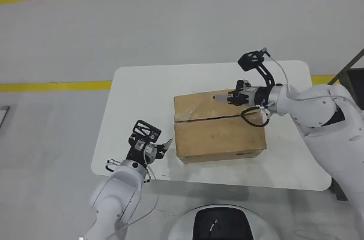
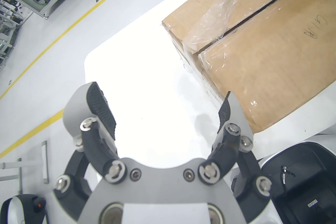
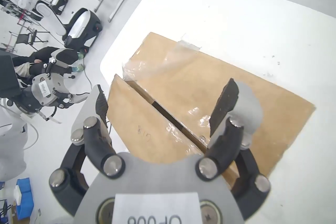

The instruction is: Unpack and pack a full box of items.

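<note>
A closed cardboard box (image 1: pixel 218 126) sits in the middle of the white table (image 1: pixel 140 96). Its two top flaps meet at a seam with torn clear tape (image 2: pixel 210 22) at one end. My right gripper (image 1: pixel 221 95) hovers open just above the far flap, with the seam between its fingers (image 3: pixel 225 96) in its wrist view of the box (image 3: pixel 183 78). My left gripper (image 1: pixel 160 147) stands open and empty over the bare table, just off the box's (image 2: pixel 275 46) left end. The box's contents are hidden.
Bare table surface lies left of and behind the box. A yellow floor line (image 1: pixel 50 86) runs past the table's far side. A dark frame (image 1: pixel 359 72) stands at the right edge. The left gripper (image 3: pixel 50 96) shows in the distance in the right wrist view.
</note>
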Controlling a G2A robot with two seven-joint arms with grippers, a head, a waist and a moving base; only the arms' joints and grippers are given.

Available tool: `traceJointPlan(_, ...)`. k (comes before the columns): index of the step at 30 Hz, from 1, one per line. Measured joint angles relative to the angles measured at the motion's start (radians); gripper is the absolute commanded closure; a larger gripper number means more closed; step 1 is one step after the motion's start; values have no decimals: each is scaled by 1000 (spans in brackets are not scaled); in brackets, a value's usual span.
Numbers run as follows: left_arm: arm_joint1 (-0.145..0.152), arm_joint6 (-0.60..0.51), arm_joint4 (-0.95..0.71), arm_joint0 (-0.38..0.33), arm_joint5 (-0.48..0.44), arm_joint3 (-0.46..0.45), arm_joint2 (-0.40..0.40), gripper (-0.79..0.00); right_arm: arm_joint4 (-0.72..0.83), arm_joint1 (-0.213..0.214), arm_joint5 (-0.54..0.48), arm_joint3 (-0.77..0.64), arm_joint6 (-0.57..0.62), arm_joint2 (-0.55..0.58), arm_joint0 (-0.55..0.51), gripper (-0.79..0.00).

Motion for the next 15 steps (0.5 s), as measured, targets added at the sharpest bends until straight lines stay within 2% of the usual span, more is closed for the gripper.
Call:
traceJointPlan(5,0,0,0,0,0,0,0,-785,3,-25,65,97,82,-114,140,-785)
traceJointPlan(6,0,0,0,0,0,0,0,-785,9,-32,67,124,92,-138,166,-631)
traceJointPlan(7,0,0,0,0,0,0,0,-785,16,-41,65,161,96,-171,199,-542)
traceJointPlan(9,0,0,0,0,0,0,0,-785,26,-57,60,217,94,-219,248,-443)
traceJointPlan(10,0,0,0,0,0,0,0,-785,29,-67,60,253,80,-247,278,-419)
traceJointPlan(11,0,0,0,0,0,0,0,-785,29,-75,62,279,75,-269,298,-431)
traceJointPlan(13,0,0,0,0,0,0,0,-785,32,-94,67,339,88,-322,342,-517)
traceJointPlan(15,0,0,0,0,0,0,0,-785,43,-111,68,386,93,-361,374,-536)
